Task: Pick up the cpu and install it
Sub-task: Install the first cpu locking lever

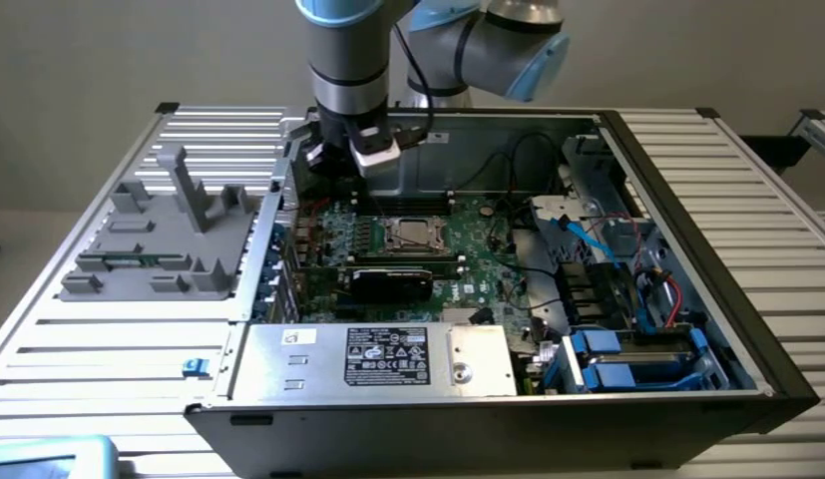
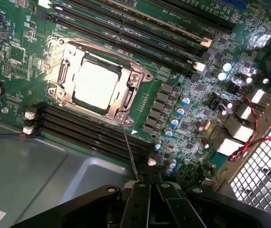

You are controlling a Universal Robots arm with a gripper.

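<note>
The cpu [image 2: 96,85] sits silver top up in the metal socket frame [image 2: 136,78] on the green motherboard [image 2: 12,57], inside the open computer case [image 1: 452,429] on the slatted tabletop [image 1: 106,339]. The gripper [image 2: 149,185] hangs over the board near the socket with its fingers [image 2: 137,199] closed together. A thin wire lever [image 2: 129,152] runs from the frame's corner to their tips.

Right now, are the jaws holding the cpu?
No, the cpu sits in the socket on the board, apart from the shut jaws.

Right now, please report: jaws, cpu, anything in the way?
Jaws shut, not on cpu. Cpu sits in socket. Thin lever runs from socket toward jaws.
</note>
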